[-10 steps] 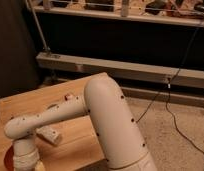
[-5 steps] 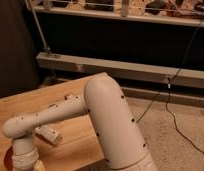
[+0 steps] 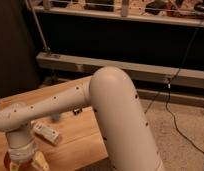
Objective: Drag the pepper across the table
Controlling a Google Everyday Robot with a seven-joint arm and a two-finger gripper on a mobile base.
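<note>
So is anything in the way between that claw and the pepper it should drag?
I cannot tell: the pepper is not in view, and the arm hides much of the table. The gripper sits low at the view's left, with a white tube beside it.

Likely a robotics lab or workshop. Behind the table [image 3: 70,92] runs a long metal rail [image 3: 145,70], above it a shelf [image 3: 120,12] of cluttered parts. Right of the table, a cable [image 3: 172,107] trails over speckled carpet [image 3: 180,140]. Gripper [image 3: 22,162] at the table's near-left edge.
</note>
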